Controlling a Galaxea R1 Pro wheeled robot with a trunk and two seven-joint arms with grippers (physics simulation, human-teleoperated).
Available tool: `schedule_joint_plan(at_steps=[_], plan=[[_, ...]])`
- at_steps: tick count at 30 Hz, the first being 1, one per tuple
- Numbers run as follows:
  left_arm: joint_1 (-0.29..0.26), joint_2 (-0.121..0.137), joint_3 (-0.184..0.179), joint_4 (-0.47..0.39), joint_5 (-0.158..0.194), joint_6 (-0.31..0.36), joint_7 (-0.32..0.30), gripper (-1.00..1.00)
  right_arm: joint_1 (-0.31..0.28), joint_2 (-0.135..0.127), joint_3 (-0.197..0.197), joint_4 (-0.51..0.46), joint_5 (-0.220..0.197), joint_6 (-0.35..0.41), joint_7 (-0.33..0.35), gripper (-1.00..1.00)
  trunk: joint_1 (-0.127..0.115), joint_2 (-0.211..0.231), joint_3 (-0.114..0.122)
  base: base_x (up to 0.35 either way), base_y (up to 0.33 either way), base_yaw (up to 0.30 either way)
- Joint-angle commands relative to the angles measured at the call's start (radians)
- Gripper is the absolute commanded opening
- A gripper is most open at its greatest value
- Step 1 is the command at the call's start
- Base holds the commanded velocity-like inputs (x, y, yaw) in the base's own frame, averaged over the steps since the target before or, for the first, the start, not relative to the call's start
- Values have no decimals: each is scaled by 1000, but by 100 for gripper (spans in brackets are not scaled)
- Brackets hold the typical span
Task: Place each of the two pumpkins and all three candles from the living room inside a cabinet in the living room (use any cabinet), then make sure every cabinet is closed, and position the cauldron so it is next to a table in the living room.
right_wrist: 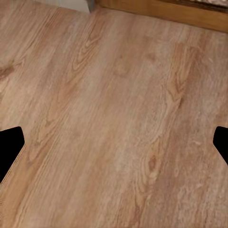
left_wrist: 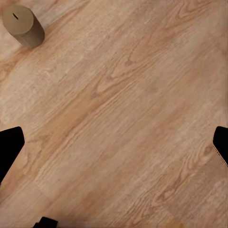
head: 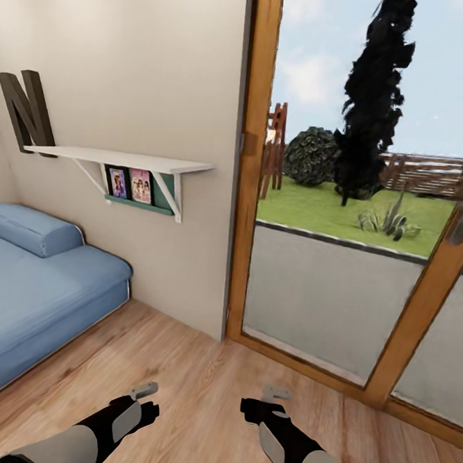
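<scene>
One candle (left_wrist: 23,24), a short thick cream-tan cylinder, stands upright on the wooden floor in the left wrist view, well away from my left gripper (left_wrist: 114,147). That gripper is open with bare floor between its dark fingertips (left_wrist: 10,147). My right gripper (right_wrist: 114,145) is open too, over bare planks. In the head view both grippers hang low in front of me, the left gripper (head: 142,398) and the right gripper (head: 267,401), each empty. The pumpkins, cabinet, cauldron and table are out of view.
A blue sofa (head: 40,279) stands at the left against a beige wall. Above it hangs a white shelf (head: 125,160) with a dark letter N. A wood-framed glass door (head: 341,254) to the garden is ahead on the right. Wooden floor (head: 198,389) lies between.
</scene>
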Motion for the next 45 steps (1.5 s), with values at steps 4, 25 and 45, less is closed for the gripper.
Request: schedule_joint_plan(at_steps=[4, 25, 45], plan=[[0, 0, -9, -2, 8, 4, 7, 100, -1, 1, 8, -2, -3, 4, -7, 100, 1, -1, -1, 342, 17, 211], [0, -9, -9, -2, 9, 3, 7, 100, -1, -2, 10, 1, 2, 5, -8, 100, 1, -1, -1, 239, 21, 38], [0, -9, -9, -2, 9, 4, 7, 100, -1, 4, 11, 8, 9, 9, -13, 100, 1, -1, -2, 61, 24, 219]])
